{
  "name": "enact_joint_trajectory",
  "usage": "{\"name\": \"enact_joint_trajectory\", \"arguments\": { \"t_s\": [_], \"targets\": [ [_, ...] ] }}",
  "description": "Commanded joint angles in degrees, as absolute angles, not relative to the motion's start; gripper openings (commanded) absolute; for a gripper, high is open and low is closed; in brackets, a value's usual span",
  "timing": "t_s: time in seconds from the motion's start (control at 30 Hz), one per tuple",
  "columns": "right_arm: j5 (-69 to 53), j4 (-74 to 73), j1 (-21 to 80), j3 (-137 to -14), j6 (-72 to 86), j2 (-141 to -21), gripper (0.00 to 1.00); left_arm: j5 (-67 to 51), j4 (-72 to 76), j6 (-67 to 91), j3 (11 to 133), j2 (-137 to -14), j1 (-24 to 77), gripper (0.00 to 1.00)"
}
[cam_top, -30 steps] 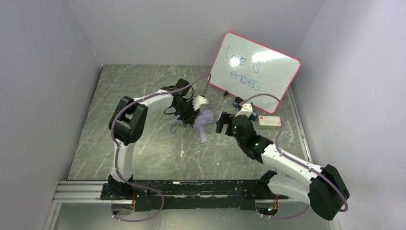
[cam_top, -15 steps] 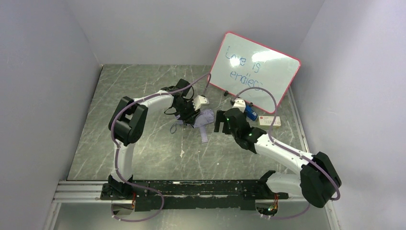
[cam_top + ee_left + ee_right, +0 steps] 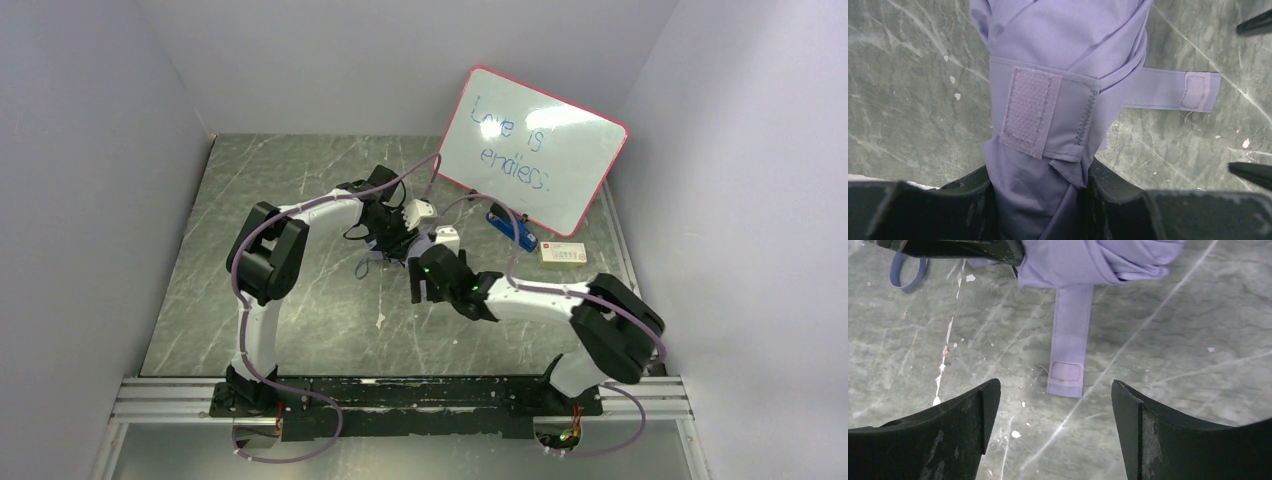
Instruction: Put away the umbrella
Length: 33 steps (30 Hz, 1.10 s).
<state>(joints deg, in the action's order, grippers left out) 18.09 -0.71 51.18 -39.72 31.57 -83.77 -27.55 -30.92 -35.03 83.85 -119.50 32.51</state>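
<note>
Umbrella (image 3: 1048, 100), folded and rolled in its lavender fabric, lies on the green marbled table (image 3: 1198, 340) near its middle, in front of the whiteboard (image 3: 535, 150). The left gripper (image 3: 1040, 200) clenches the bundle, with one finger on each side of the cloth. Its closing strap (image 3: 1068, 335) lies loose and flat on the table, velcro patch up. The right gripper (image 3: 1053, 410) hovers over the strap's free end, fingers spread wide and grasping nothing.

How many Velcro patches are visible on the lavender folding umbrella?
2. A large patch on the band wrapped around the lavender folding umbrella; a small patch at the loose strap's free end. Others may be hidden underneath.
</note>
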Motion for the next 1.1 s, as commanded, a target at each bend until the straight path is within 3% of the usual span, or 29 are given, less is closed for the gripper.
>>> {"name": "enact_joint_trajectory", "arguments": {
  "t_s": [0.0, 0.37, 1.07],
  "targets": [
    [25.62, -1.79, 53.91, -43.67, 33.74, -89.49, 0.84, -22.40, -32.96, -33.84, 80.97, -122.71, 33.22, 0.05],
    [24.58, -4.94, 54.05, -47.08, 32.96, -96.65, 0.75, -22.83, -33.62, -34.19, 81.55, -122.95, 33.22, 0.05],
    [20.52, -8.71, 52.72, -42.40, 37.81, -99.50, 0.46, -22.85, -33.99, -34.72, 80.99, -122.87, 33.31, 0.05]
  ]
}}
